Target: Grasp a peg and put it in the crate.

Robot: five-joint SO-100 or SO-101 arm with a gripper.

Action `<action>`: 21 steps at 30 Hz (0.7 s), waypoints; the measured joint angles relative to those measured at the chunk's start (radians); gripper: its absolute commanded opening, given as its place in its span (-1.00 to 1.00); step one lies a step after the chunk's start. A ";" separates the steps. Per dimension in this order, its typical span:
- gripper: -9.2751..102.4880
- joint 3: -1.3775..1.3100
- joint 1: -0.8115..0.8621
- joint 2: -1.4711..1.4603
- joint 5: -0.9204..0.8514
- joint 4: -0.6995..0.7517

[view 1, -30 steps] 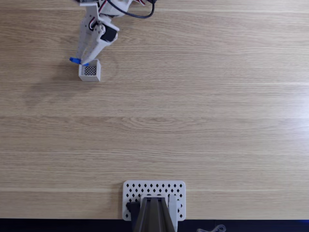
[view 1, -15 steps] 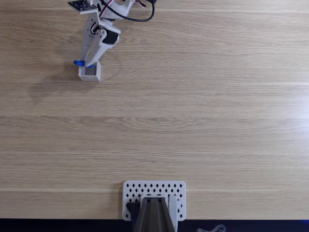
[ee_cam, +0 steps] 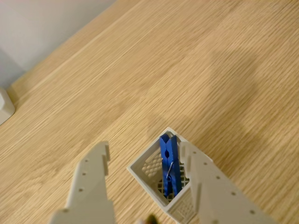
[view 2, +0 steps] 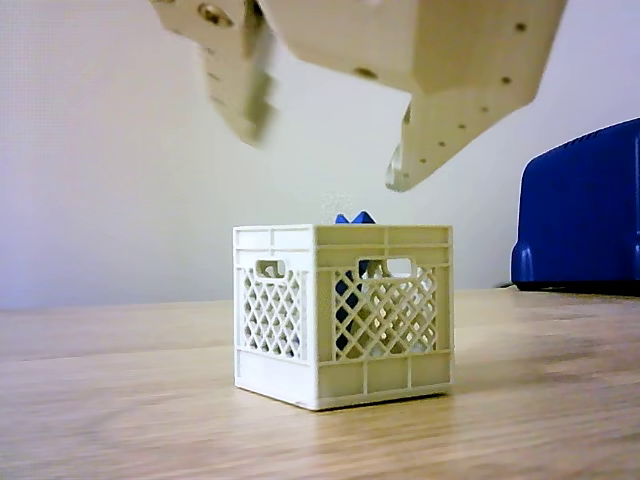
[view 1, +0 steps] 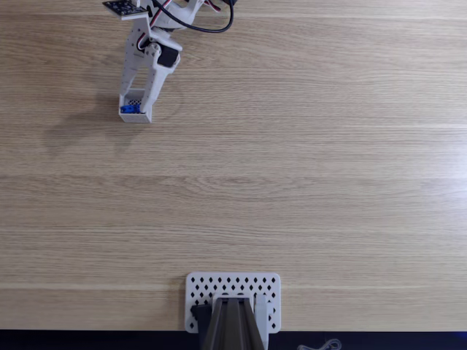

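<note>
Where the fixed view looks straight down, the fingers cover only the sides of the crate [view 1: 136,114], leaving its mesh floor and the blue peg [view 1: 130,109] inside in view. Finger gap of the hand [view 1: 137,98] can be seen from that angle.

Wrist view confirms it: 2 fingers [ee_cam: 91,186] spread wide on either side of the crate [ee_cam: 154,164], nothing between them, no contact with the peg [ee_cam: 169,163]. Finger bases are cut off at the bottom edge. Peg stands near upright in the crate, leaning on the far corner, top end just above the rim, metal spring visible mid-body.

Other view, low on the worktop [view 2: 560,400], adds height: hand [view 2: 325,150] hangs above the crate [view 2: 343,312], clear of the rim, left finger blurred, upper part cut off by the frame. Peg [view 2: 355,218] shows as a blue tip over the rim plus blue patches behind the lattice wall. Blue object [view 2: 585,210] at right edge, out of focus, cut off, can't identify.

Fixed view alone shows the white perforated plate [view 1: 233,288] at the near worktop edge, with a dark mount on it, bottom cropped.
</note>
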 measured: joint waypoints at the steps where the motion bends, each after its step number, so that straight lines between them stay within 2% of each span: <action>1: -0.58 0.000 0.000 0.000 0.000 0.000; 4: -0.88 0.000 0.000 0.000 0.000 0.000; 5: -0.89 0.000 0.000 0.000 0.000 0.000; 8: -0.81 0.000 0.000 0.000 0.000 0.000; 14: -0.85 0.000 0.000 0.092 0.006 0.015; 17: -0.85 0.000 -0.044 0.190 0.021 0.092; 21: -0.85 0.029 -0.132 0.376 0.132 0.273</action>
